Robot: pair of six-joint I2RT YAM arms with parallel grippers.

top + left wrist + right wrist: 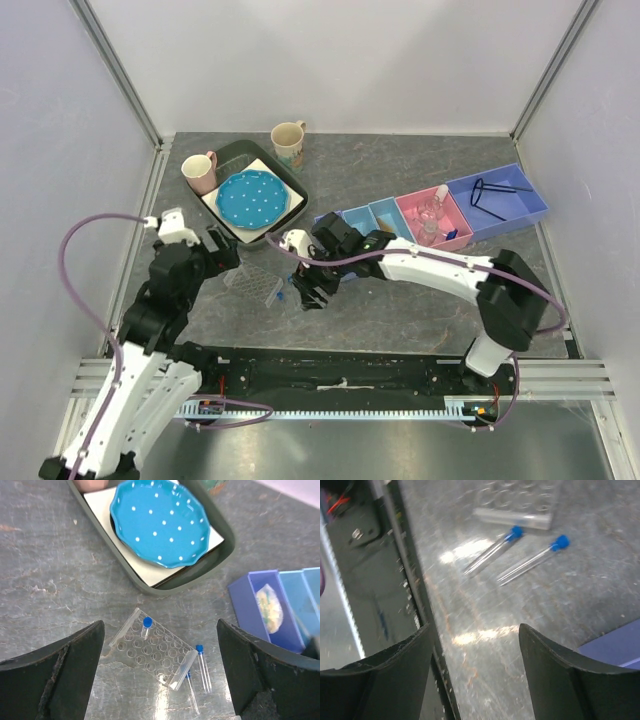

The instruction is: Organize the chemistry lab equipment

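Tech: Both arms stand nearest in the overhead view: left arm (150, 310), right arm (440, 268). Report the gripper states.

Op: Left gripper (225, 248): jaws spread wide, nothing held. Right gripper (303, 290): jaws apart, nothing held. The rack (255, 283) lies on the table (400, 300) between the two grippers.

Tech: What lies beyond them?

Op: Behind the right gripper runs the organizer (385, 212). The small clear flask with white stopper (433, 212) stands in its pink compartment. The black wire frame (497, 192) lies in the large end compartment. Beyond the left gripper sits the dark tray (240, 148) carrying the dotted plate (259, 198), with the pink mug (199, 172) and the pale mug (288, 143) beside it.

Tech: Left wrist view.

Op: The left gripper (160, 625) is wide open and empty. The rack (152, 652) lies below, between the fingers (60, 675). One standing tube (147, 625) is upright in the rack's far-left corner. The loose tubes (203, 667), two of them, lie flat just beside the rack's right end. The whitish bag (270, 607) rests in a dark blue compartment, ahead of the right finger.

Tech: Right wrist view.

Op: The right gripper (475, 630) is open with nothing between the jaws. The loose tubes (532, 560) lie flat ahead of it, apart from each other, blue caps toward the blurred rack (515, 507).
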